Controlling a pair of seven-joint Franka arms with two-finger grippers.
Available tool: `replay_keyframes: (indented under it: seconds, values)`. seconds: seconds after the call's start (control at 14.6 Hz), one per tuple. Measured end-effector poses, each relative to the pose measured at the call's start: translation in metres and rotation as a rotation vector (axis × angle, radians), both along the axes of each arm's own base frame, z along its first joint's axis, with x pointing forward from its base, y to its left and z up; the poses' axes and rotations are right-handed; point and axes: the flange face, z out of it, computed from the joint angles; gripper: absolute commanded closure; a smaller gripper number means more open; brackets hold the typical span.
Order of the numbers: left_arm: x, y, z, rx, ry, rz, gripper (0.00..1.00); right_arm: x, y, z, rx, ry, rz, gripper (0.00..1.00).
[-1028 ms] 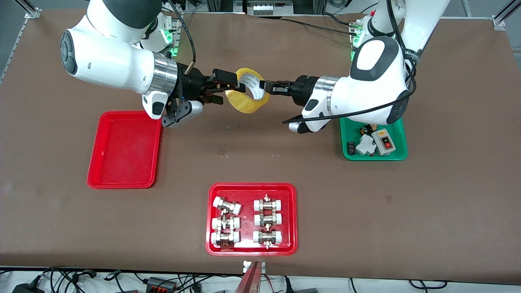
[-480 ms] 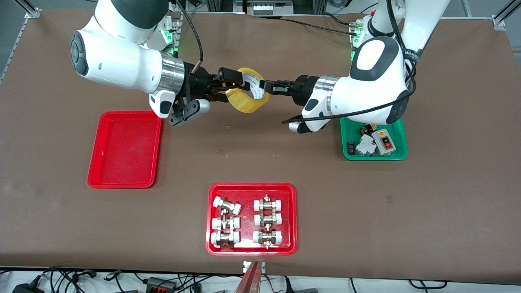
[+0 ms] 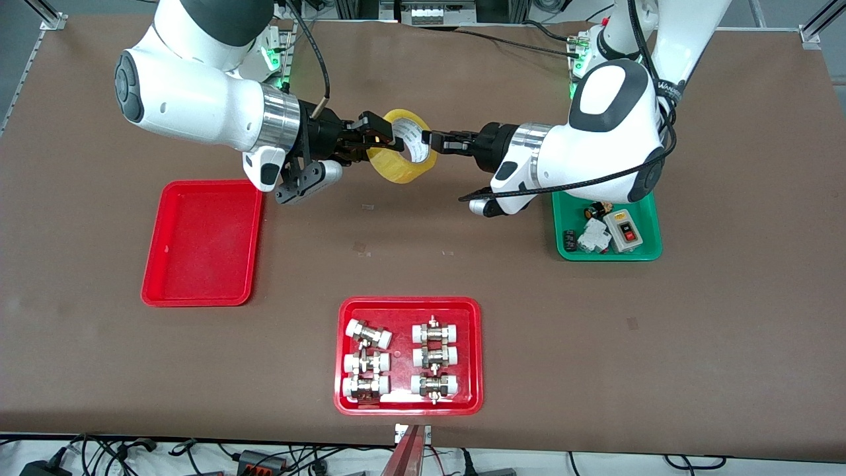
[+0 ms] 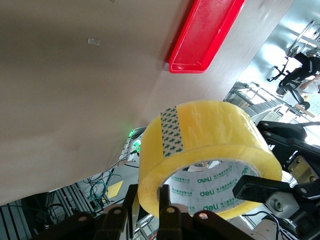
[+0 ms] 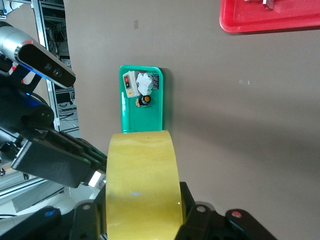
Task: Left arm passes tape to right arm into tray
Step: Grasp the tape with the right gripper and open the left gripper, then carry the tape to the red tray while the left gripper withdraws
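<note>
The yellow tape (image 3: 400, 173) hangs in the air over the bare table, between the two arms. My left gripper (image 3: 428, 139) is shut on the tape's wall (image 4: 210, 130), one finger inside the printed core and one outside. My right gripper (image 3: 382, 137) is shut on the tape too, with its fingers on the two flat sides of the yellow band (image 5: 142, 175). The empty red tray (image 3: 201, 244) lies on the table toward the right arm's end, nearer the front camera than the tape.
A red tray with metal fittings (image 3: 473, 350) sits near the table's front edge. A green tray (image 3: 565, 246) with small electrical parts lies under the left arm's elbow. Brown table surface (image 3: 370, 251) lies between the trays.
My right gripper moved in onto the tape and went from open to shut on it. The left gripper kept its hold and stayed in place.
</note>
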Motion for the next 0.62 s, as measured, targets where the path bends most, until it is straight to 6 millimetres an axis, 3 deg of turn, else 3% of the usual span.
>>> replay_keyframes:
  seconds: [0.07,0.14,0.21,0.27,0.62]
  values:
    - [0.000,0.000,0.000,0.000,0.000,0.000,0.99,0.000,0.000,0.000,0.000,0.000,0.000,0.68]
    - [0.000,0.000,0.000,0.000,0.000,0.000,0.85,0.000,0.000,0.000,0.000,0.000,0.000,0.68]
    - [0.000,0.000,0.000,0.000,0.001,0.001,0.09,0.000,0.000,0.000,0.000,0.000,0.000,0.68]
    - [0.000,0.001,0.000,0.000,0.002,0.000,0.00,0.000,0.000,0.000,0.001,0.000,0.001,0.68]
    - [0.007,0.032,0.008,0.075,-0.026,-0.054,0.00,0.002,-0.001,-0.004,0.000,-0.006,0.010,0.68]
